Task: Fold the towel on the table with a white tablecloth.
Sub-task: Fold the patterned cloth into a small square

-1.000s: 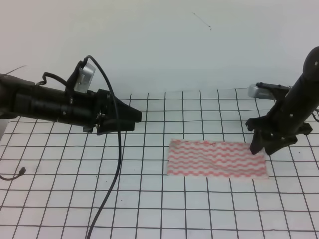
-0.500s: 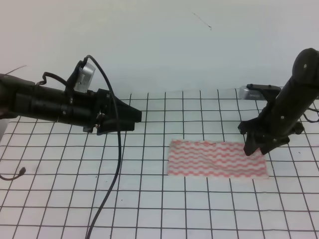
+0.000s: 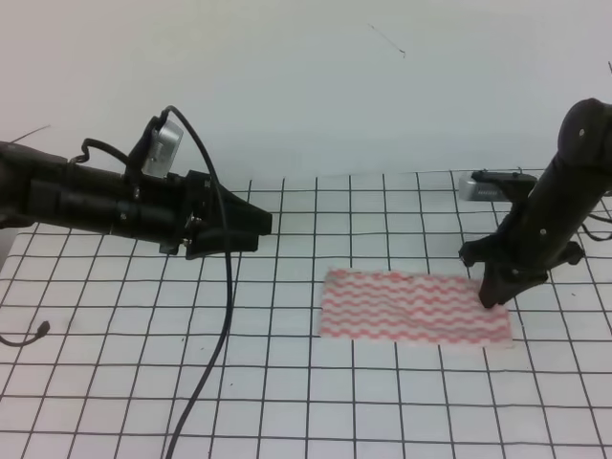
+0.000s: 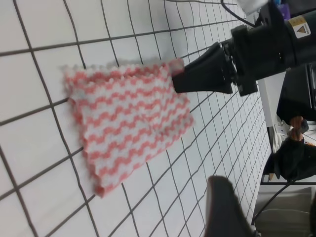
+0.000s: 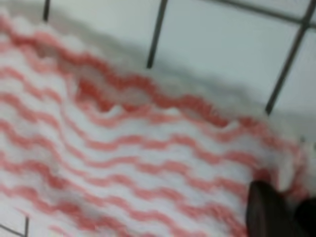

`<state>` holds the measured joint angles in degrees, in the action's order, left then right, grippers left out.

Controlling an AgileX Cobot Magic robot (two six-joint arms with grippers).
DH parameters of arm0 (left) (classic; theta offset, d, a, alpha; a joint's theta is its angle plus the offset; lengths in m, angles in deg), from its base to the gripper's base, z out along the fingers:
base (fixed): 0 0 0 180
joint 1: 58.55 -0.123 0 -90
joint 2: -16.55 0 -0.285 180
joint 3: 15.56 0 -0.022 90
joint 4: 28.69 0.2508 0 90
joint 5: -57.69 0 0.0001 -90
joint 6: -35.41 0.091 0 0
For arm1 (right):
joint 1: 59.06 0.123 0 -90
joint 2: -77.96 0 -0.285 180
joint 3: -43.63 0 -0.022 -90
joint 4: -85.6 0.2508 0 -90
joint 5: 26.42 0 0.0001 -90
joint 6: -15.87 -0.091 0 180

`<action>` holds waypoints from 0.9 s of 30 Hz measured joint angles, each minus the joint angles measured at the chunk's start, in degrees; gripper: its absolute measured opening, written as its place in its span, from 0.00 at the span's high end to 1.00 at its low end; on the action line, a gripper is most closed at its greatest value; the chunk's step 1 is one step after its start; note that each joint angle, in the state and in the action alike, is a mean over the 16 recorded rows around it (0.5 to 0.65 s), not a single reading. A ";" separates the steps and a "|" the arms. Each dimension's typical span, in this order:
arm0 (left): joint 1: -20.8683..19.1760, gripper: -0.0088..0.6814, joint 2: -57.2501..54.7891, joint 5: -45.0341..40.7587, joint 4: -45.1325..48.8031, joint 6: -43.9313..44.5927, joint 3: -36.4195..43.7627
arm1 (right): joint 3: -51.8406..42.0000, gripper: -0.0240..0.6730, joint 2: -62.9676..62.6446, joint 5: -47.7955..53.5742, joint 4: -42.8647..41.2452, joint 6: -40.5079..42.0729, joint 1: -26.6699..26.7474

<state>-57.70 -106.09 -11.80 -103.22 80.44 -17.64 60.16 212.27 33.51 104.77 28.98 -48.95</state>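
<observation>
The thin, limp towel (image 3: 413, 306), spread flat on the gridded tabletop (image 3: 287, 402), is best taken at its far right corner, where the right end effector (image 3: 492, 295) appears pinched on it.

Right claw (image 3: 494, 294) covers towel (image 3: 411, 306) far corner; wrist view blurred, jaw state unclear.
</observation>
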 joint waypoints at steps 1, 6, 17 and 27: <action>0.00 0.49 0.00 0.00 -0.01 0.01 0.00 | 0.25 0.82 -0.10 0.42 -0.02 0.09 0.02; 0.00 0.49 0.00 0.00 -0.08 0.04 0.00 | 1.79 0.92 -0.64 2.63 0.68 0.44 0.10; 0.00 0.49 0.00 0.00 -0.23 0.08 0.00 | 4.44 0.95 -1.35 4.24 6.83 1.16 1.29; 0.00 0.49 0.00 -0.03 -0.22 0.08 0.00 | 4.51 0.95 -1.35 -0.18 11.83 2.02 5.11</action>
<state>-57.70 -106.09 -11.83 -103.44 80.52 -17.64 64.68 210.93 33.32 116.60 31.00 -43.84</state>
